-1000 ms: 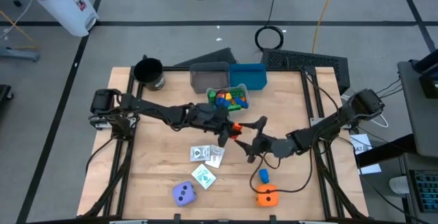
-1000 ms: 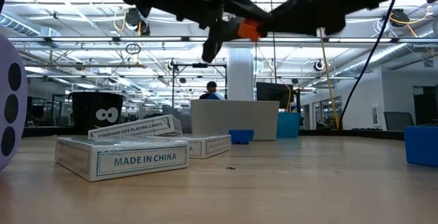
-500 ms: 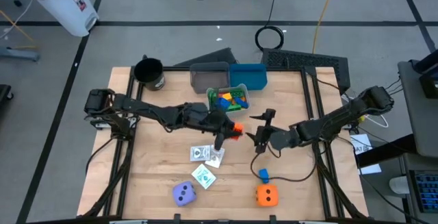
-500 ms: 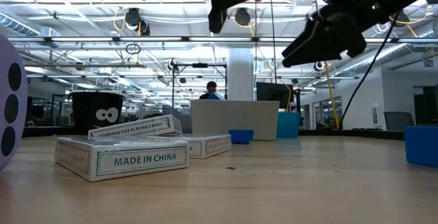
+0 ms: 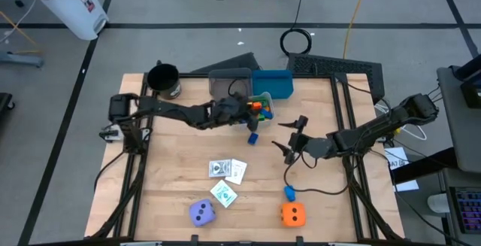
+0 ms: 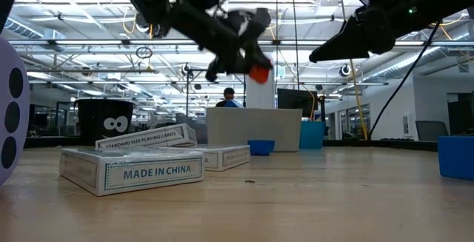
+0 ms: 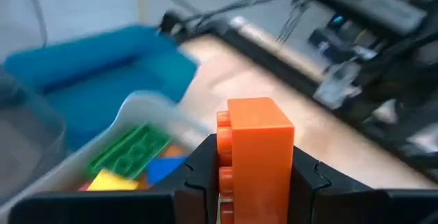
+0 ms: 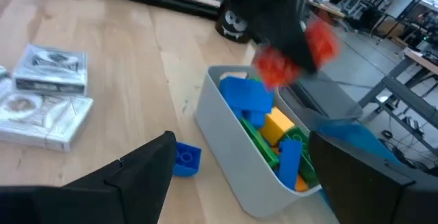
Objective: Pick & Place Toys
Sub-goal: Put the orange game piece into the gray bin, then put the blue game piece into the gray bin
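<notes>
Room: a large hall with ceiling lights and steel trusses shows beyond the table in the low view; a person (image 6: 229, 96) stands far back behind the bins.
Surface: a pale wooden table (image 5: 169, 167) framed by dark rails.
Black cup: the black cup (image 5: 164, 80) with cartoon eyes stands at the far left corner, well apart from both sets of fingers.
Left gripper: the left gripper (image 7: 254, 183) hangs in the air at the near edge of the white bin, fingers narrowed and clamped on an orange block (image 7: 256, 155).
Orange block: upright between the left fingers, held by its two sides, studs facing out to one side; it is off the table and just above the bin's rim.
White bin: the white bin (image 8: 220, 154) lies just beyond the left fingers and holds blue, green and yellow blocks (image 8: 270, 129).
Grey and blue bins: a grey bin (image 5: 228, 85) and a blue bin (image 5: 273, 83) stand side by side behind the white one, farther from the fingers.
Loose blue block: a small blue block (image 5: 254, 138) lies on the wood between the two grippers, nearer the left one.
Card boxes: three playing-card boxes (image 5: 225, 171) lie together toward the front, short of both grippers.
Purple die: the purple die (image 5: 201, 213) sits at the front edge, left of the cards.
Right gripper: the right gripper (image 5: 291, 135) hovers above the table right of the white bin, fingers spread wide and holding nothing.
Front right: a second blue block (image 5: 289, 192) and the orange die (image 5: 293, 215) lie close together, nearer the front than the right fingers.
</notes>
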`<state>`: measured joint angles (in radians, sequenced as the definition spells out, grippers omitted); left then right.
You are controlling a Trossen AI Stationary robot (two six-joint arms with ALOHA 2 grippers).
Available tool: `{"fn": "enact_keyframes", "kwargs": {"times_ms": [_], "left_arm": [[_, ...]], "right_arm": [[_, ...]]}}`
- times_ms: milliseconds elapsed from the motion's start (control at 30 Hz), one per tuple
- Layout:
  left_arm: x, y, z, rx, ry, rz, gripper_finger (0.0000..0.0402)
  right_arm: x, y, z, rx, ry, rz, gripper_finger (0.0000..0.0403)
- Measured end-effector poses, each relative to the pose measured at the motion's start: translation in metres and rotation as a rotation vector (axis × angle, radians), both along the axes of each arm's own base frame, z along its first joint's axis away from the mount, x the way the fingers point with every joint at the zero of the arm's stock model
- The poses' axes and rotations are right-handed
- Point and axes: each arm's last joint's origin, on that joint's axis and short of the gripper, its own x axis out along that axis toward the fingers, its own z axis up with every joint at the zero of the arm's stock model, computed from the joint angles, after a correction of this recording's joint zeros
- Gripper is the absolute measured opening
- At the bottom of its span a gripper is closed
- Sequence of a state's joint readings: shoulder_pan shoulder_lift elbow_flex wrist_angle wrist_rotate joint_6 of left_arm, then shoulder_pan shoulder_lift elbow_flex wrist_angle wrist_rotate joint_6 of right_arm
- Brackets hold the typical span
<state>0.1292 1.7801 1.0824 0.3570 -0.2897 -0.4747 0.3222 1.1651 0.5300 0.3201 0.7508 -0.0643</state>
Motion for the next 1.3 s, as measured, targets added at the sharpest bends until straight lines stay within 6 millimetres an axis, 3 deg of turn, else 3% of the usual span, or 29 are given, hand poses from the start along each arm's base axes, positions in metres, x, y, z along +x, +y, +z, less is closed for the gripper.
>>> {"fn": "enact_keyframes", "kwargs": {"times_ms": [167,300,567,767,1000,1133,1300], "left_arm": [[0.003,0.027,-0.027,-0.072,0.024,0.091,0.0124],[0.004,0.034,-0.041,-0.132,0.051,0.074,0.0157],[0.004,0.032,-0.032,-0.138,0.028,-0.014,0.0204],[-0.006,0.026,0.001,-0.130,-0.011,-0.143,0.0221],[-0.022,-0.010,0.039,0.106,0.055,-0.227,0.0218],[-0.019,-0.042,0.039,0.143,0.054,-0.272,0.0218],[-0.012,-0.073,0.020,0.145,0.109,-0.338,0.0218]], "right_arm": [[0.000,0.000,-0.001,0.008,0.003,0.020,0.0320],[0.000,0.000,-0.001,0.009,0.001,0.020,0.0320],[0.000,0.000,-0.001,0.008,0.002,0.020,0.0320],[0.000,0.000,-0.001,0.007,0.007,0.020,0.0320],[0.000,0.000,-0.001,0.008,0.005,0.020,0.0320],[0.000,0.000,-0.001,0.009,0.002,0.020,0.0320],[0.000,0.000,-0.001,0.019,-0.003,0.017,0.0320]]}}
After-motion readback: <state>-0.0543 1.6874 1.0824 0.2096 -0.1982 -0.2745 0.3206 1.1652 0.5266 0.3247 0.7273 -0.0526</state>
